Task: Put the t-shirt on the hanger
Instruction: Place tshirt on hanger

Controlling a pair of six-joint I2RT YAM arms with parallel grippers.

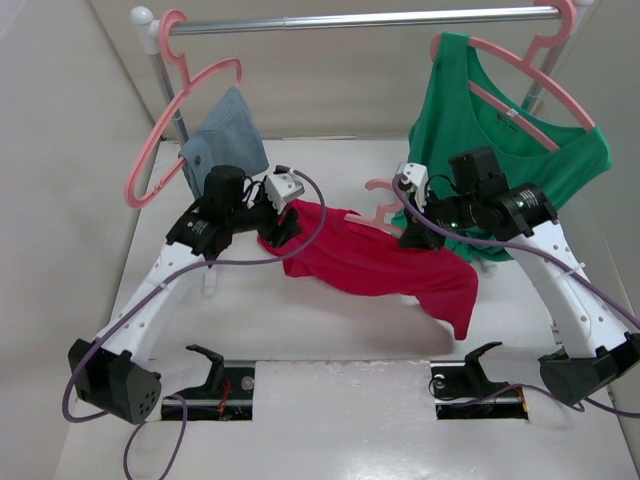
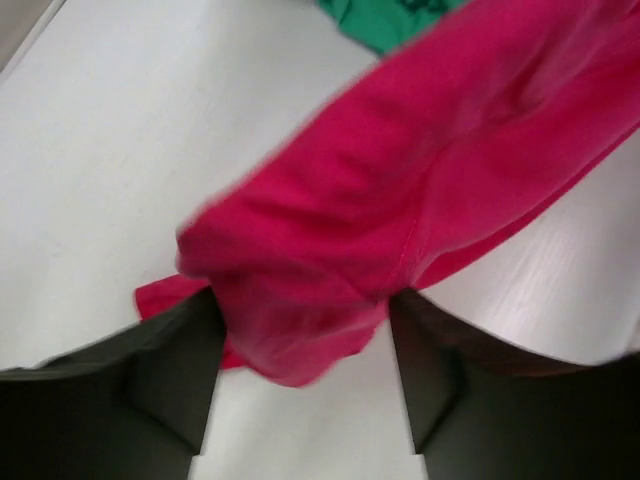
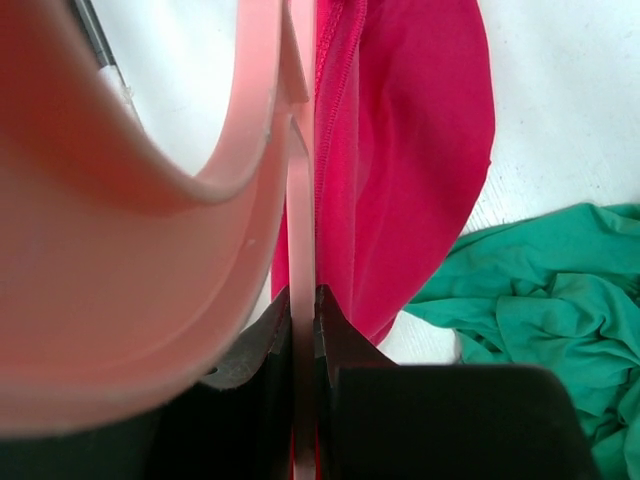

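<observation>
The crimson t-shirt (image 1: 370, 260) hangs stretched between my two grippers above the table, its right end drooping towards the near side. My left gripper (image 1: 285, 225) is at its left end. In the left wrist view the jaws (image 2: 302, 300) stand wide apart with a bunch of the t-shirt (image 2: 400, 180) between them. My right gripper (image 1: 412, 238) is shut on the thin pink hanger (image 1: 384, 192), whose hook sticks up behind the shirt. In the right wrist view the jaws (image 3: 302, 295) clamp the hanger's thin bar (image 3: 300, 230) next to the t-shirt (image 3: 410, 150).
A metal rail (image 1: 350, 20) runs across the back. On it hang a green top (image 1: 500, 140) on a pink hanger at the right and a blue-grey cloth (image 1: 225, 135) on a pink hanger (image 1: 160, 140) at the left. The green top hangs close behind my right arm.
</observation>
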